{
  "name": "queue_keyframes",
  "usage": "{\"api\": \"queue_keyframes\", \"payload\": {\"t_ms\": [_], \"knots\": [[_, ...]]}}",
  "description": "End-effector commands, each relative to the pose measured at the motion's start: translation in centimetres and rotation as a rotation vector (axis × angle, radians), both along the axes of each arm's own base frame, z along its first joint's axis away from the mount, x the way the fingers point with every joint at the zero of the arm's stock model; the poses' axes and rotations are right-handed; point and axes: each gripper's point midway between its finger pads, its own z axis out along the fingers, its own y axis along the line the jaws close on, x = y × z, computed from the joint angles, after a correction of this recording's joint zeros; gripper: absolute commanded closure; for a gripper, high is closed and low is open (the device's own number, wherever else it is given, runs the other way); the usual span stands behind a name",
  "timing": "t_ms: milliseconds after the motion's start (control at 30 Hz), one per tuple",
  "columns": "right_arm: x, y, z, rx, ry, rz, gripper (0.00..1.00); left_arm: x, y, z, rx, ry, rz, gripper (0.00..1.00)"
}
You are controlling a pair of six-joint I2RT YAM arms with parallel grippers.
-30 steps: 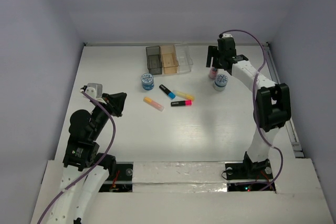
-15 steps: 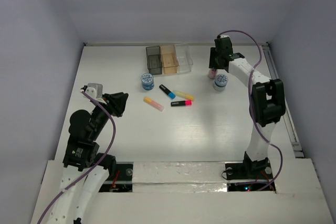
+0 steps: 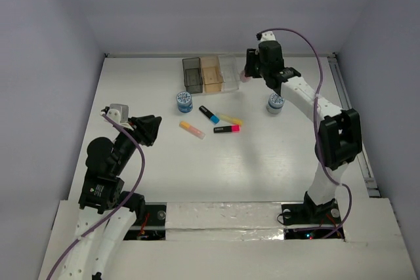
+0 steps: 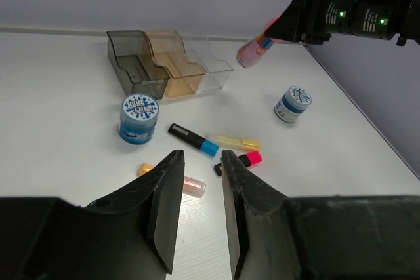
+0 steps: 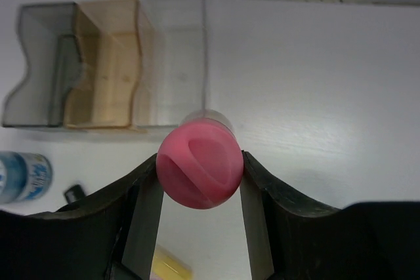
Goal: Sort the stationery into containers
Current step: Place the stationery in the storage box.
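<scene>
My right gripper point(image 3: 249, 70) is shut on the pink stick point(image 3: 245, 75) and holds it in the air just right of the clear bin point(image 3: 230, 71). In the right wrist view the stick's pink end point(image 5: 200, 170) fills the gap between the fingers, just in front of the clear bin point(image 5: 172, 63). The amber bin point(image 3: 212, 73) and the dark grey bin point(image 3: 191, 75) adjoin on the left. Two blue-white tubs point(image 3: 184, 101) point(image 3: 276, 103) stand on the table. Blue point(image 3: 209, 115), yellow point(image 3: 230, 119), red-pink point(image 3: 226, 128) and orange-yellow point(image 3: 192, 129) highlighters lie mid-table. My left gripper point(image 3: 149, 129) is open and empty, left of them.
The white table point(image 3: 262, 155) has grey walls on the left, back and right. In the left wrist view the highlighters point(image 4: 192, 140) lie just beyond my left fingertips point(image 4: 176, 157), and the orange-yellow one point(image 4: 146, 169) is partly hidden behind a finger.
My right gripper has lifted the pink stick from beside the right tub and carried it left, up to the clear bin. The left arm has not moved.
</scene>
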Motion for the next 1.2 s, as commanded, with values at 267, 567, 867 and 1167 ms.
{"api": "queue_keyframes", "payload": {"t_ms": [267, 567, 867, 1167], "knots": [[8.7, 5.8, 9.9, 0.231, -0.38, 0.082, 0.78, 0.4, 0.1, 2.7, -0.009, -0.071, 0.006, 0.69], [12.6, 8.6, 6.7, 0.186, -0.383, 0.12, 0.77, 0.6, 0.2, 2.5, -0.005, -0.066, 0.017, 0.67], [12.9, 9.4, 1.0, 0.101, -0.353, 0.102, 0.77, 0.9, 0.3, 2.6, -0.002, -0.067, 0.02, 0.66], [13.9, 9.1, -1.7, 0.058, -0.396, 0.021, 0.77, 0.7, -0.1, 2.9, -0.004, -0.085, -0.006, 0.65]]}}
